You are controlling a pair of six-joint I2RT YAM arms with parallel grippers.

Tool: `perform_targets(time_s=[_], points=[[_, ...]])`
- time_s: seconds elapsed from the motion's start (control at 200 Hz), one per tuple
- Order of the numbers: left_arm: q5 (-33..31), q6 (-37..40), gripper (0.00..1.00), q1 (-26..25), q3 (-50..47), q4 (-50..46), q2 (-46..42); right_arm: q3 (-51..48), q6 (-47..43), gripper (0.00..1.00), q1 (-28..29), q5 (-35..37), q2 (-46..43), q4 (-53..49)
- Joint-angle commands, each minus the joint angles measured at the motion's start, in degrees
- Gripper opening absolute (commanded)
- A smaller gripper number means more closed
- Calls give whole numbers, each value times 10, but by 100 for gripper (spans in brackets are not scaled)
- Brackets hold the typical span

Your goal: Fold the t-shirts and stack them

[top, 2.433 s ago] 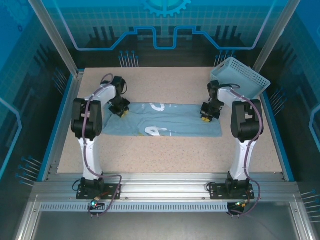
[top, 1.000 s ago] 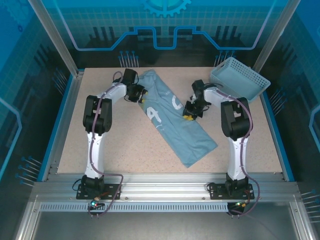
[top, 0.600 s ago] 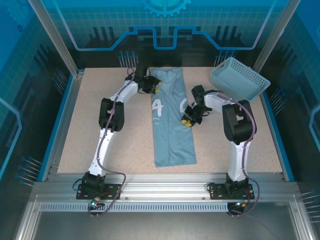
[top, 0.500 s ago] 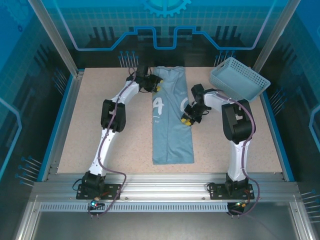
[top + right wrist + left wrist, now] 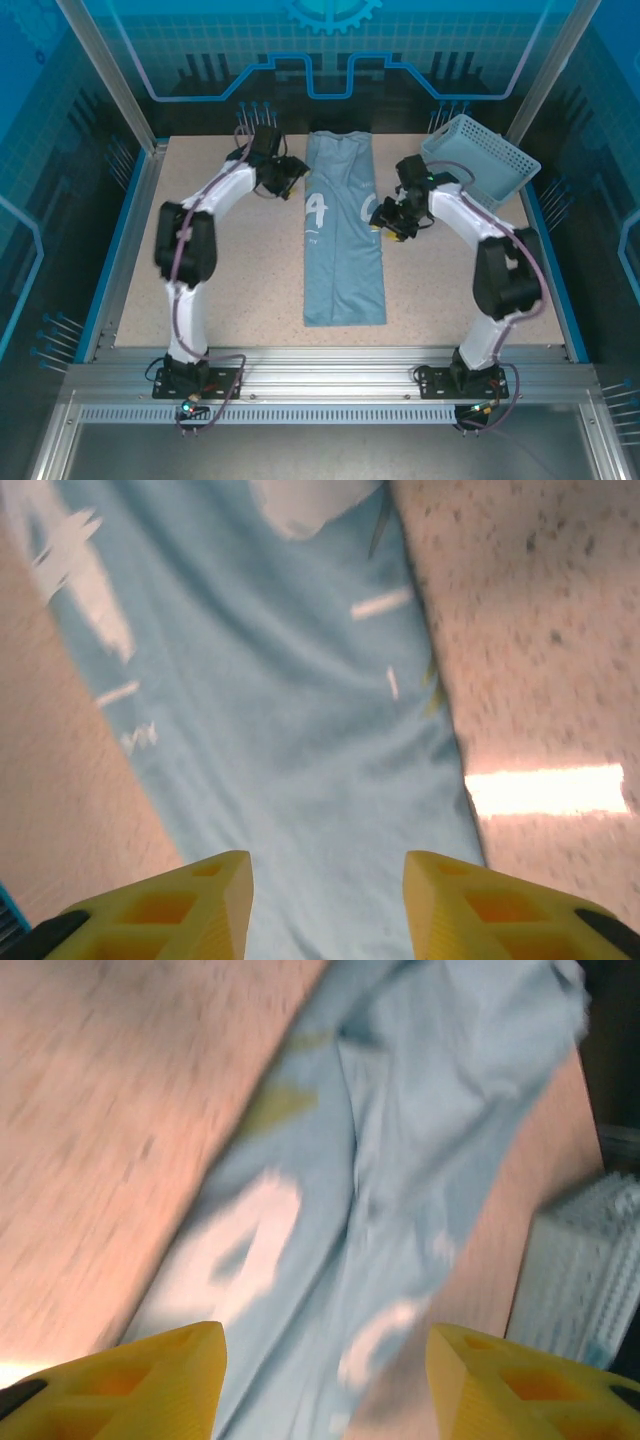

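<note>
A pale blue-grey t-shirt (image 5: 343, 240) lies folded into a long narrow strip down the middle of the table, white print showing near its far end. My left gripper (image 5: 292, 176) hovers just off its upper left edge, open, nothing between the yellow fingers (image 5: 150, 1375); the t-shirt (image 5: 400, 1140) and its print lie below them. My right gripper (image 5: 388, 222) sits at the strip's right edge, also open, with the t-shirt (image 5: 290, 730) flat below its yellow fingers (image 5: 170, 905).
A light blue lattice basket (image 5: 480, 158) stands tilted at the back right corner, close behind the right arm; the basket (image 5: 585, 1270) also edges the left wrist view. Speckled tan table (image 5: 240, 280) surrounds the strip, bounded by blue rails.
The t-shirt was swung from lying crosswise to lying lengthwise. Both grippers have let go of it and drawn slightly outward; the cloth now lies flat.
</note>
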Motion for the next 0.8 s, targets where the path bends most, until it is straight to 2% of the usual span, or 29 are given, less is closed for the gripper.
perform_targets(time_s=[0.0,0.07,0.125,0.16,0.23,0.3,0.505,0.65,0.795], points=[[58,60,57,-31,-213,-53,-122,-91,-39,46,7,-43,-45,-28],[106,70,58,-58,-342,-42,-206,-150,-44,50,11,-84,-82,-23],[140,84,65,-92,-408,-32,-256,-193,-54,53,17,-123,-100,-14],[149,99,67,-119,-431,-35,-281,-211,-62,53,21,-136,-105,-10],[141,114,67,-171,-466,-52,-296,-243,-76,54,36,-148,-105,-9],[147,94,66,-193,-499,-41,-292,-277,-70,54,49,-156,-104,0],[165,71,61,-215,-510,14,-257,-335,-36,55,61,-159,-119,30],[142,85,53,-247,-489,-22,-224,-355,-21,53,63,-151,-136,29],[142,71,48,-258,-497,5,-213,-378,0,50,66,-157,-142,65]])
